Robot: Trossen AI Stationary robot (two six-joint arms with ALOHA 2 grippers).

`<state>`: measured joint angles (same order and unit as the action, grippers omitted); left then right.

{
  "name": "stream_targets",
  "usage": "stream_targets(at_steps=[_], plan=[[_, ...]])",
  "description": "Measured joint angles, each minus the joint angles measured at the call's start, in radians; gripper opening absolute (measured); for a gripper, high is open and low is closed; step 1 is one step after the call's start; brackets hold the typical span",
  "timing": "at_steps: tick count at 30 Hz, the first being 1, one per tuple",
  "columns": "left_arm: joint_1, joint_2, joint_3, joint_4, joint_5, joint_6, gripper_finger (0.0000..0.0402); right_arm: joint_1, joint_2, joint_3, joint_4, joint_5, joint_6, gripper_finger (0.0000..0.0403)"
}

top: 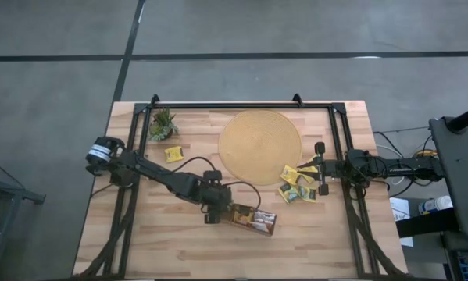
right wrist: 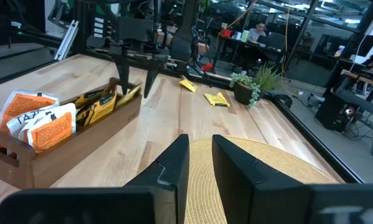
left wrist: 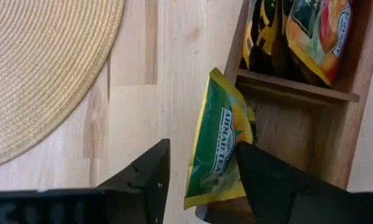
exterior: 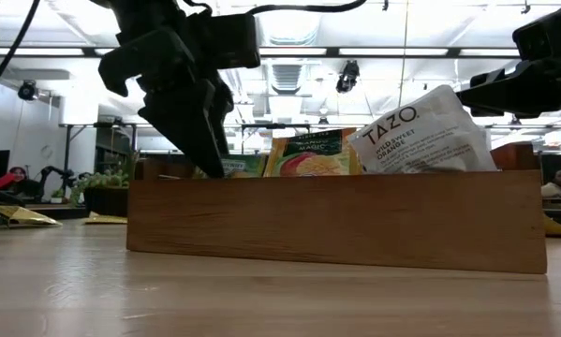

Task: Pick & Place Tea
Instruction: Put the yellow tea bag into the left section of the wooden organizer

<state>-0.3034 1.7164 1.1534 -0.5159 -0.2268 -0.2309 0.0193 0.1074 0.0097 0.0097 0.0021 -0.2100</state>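
the left gripper (top: 215,209) hangs over the near end of the dark brown oblong wooden tray (top: 253,221), at the front middle of the light plank table (top: 140,250). in the left wrist view its two dark fingers (left wrist: 142,180) stand apart, and a green and yellow square paper tea sachet (left wrist: 220,140) stands between them, leaning on the tray's end wall at an otherwise bare compartment. whether either finger touches the sachet cannot be told; it looks released, or very nearly so.

further along the tray, several sachets already stand on edge: dark yellow ones and a yellow one with an orange picture (left wrist: 314,34) in the next compartment, and white-and-orange ones (right wrist: 46,127) at the far end, seen from the right wrist. so the tray is partly filled.

much is left. a loose heap of yellow sachets (top: 298,186) lies at the right edge of the round woven straw mat (top: 260,146), and two yellow sachets lie near the small green spiky plant (top: 162,125) at the back left.

the right gripper (top: 321,168) waits just beside the heap, over the mat's edge. its fingers (right wrist: 167,165) stand a narrow way apart with nothing between them.

by my judgement the task is somewhere about the middle: one more sachet is going in, and the heap and the two stray ones remain to be carried over.
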Motion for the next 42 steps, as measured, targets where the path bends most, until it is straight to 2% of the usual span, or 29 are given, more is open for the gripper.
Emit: stream_targets(at_steps=[17,25,29,38,42], plan=[[0.0,-0.001,0.033,-0.048,-0.008,0.02,0.0179,0.0,0.0,0.0,0.0,0.0,0.0,0.0068],[0.0,-0.002,0.117,-0.225,-0.154,-0.012,0.0179,0.0,0.0,0.0,0.0,0.0,0.0,0.0068],[-0.001,-0.002,0.149,-0.331,-0.212,-0.119,0.0179,0.0,0.0,0.0,0.0,0.0,0.0,0.0068],[-0.059,-0.002,0.143,-0.725,-0.218,-0.476,0.0179,0.0,0.0,0.0,0.0,0.0,0.0,0.0068],[-0.123,-0.004,0.118,-0.775,-0.217,-0.543,0.0179,0.0,0.0,0.0,0.0,0.0,0.0,0.0068]])
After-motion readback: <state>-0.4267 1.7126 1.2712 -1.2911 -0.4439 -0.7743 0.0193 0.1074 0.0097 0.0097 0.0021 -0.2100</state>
